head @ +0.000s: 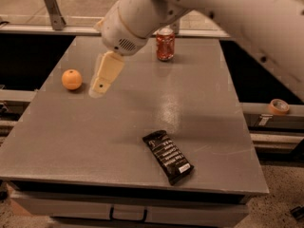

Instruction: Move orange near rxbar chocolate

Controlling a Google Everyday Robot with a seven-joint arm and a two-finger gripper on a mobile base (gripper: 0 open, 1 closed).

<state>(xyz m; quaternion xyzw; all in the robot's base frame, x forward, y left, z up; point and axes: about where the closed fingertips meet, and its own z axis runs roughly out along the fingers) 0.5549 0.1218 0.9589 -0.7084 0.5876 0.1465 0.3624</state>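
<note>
Here we are in the approach step. The gripper [99, 89] hangs over the bench [204, 108], tilted with its tip pointing down. The orange [71, 79] sits on the bench just beside that tip and is not touching it. Nothing is grasped. Whether the gripper is released or clenched, I cannot tell, because it shows as one pale block from this side.

The rxbar chocolate [168, 156] lies flat well apart from the gripper, on the side away from the orange and toward the bench's near edge. A red soda can [165, 43] stands beyond the gripper toward the back, and it is not part of this job.

By my reckoning the task has barely begun, since the orange and the bar are far apart. The next move calls for closing the small gap to the orange, dropping to its level and straddling it squarely, because a round fruit could roll if nudged.

The gripper's height above the bench is hard to judge. The arm [142, 18] covers part of the bench's rear and runs out of the picture at the upper corner. The bar's white lettering is too small to read.
</note>
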